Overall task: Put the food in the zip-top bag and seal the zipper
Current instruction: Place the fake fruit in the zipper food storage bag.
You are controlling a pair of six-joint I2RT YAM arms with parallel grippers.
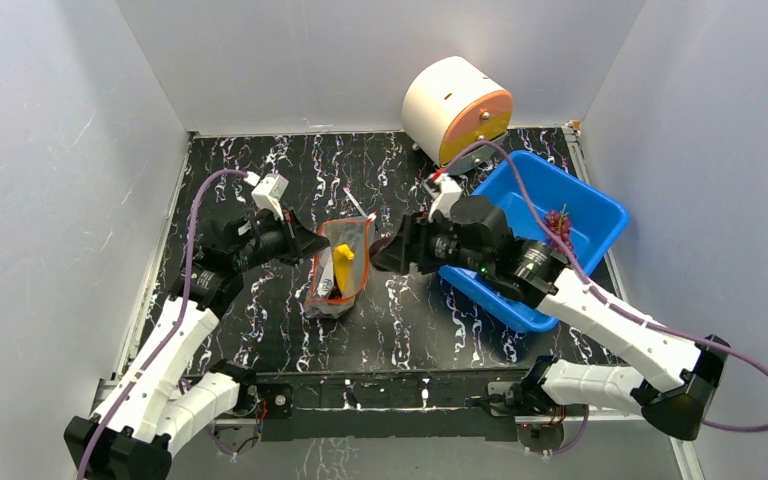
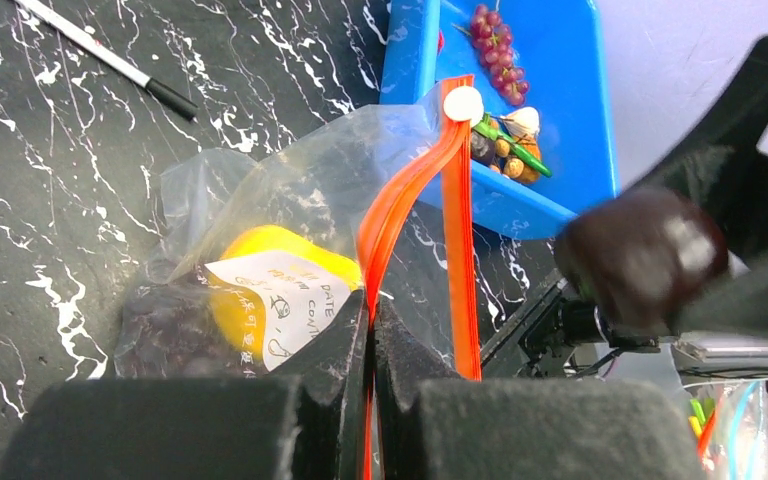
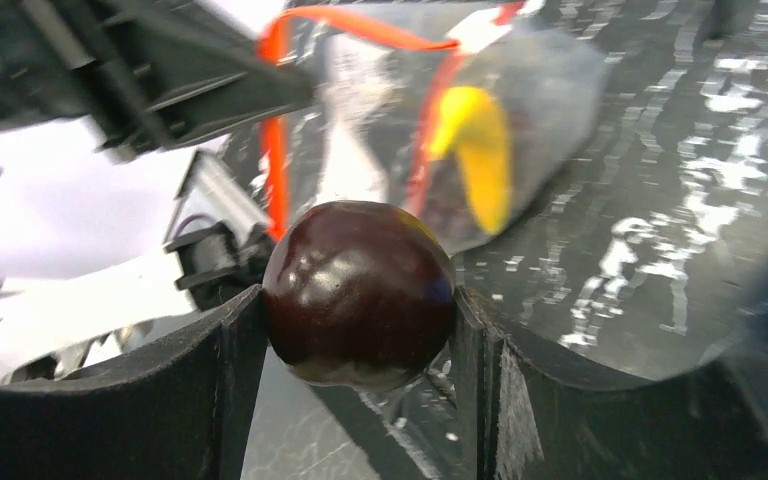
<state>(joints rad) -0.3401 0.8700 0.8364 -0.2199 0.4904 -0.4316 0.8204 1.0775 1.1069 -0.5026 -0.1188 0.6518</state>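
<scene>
Left gripper (image 2: pixel 371 312) pinches the zipper (image 2: pixel 400 200), guessing that's to hold the zip-top bag (image 2: pixel 290 190) open just ahead of the right gripper (image 3: pixel 360 305), whose jaws clamp a dark round fruit (image 3: pixel 358 275).

Black, white-veined bench (image 1: pixel 400 330). Carrying: clear zip-top bag (image 1: pixel 340 265) at centre, bottom end down; blue bin (image 1: pixel 535 185) on right; white-and-orange drum (image 1: pixel 455 105) at back edge; thin pen (image 2: pixel 110 62) just behind bag.
</scene>
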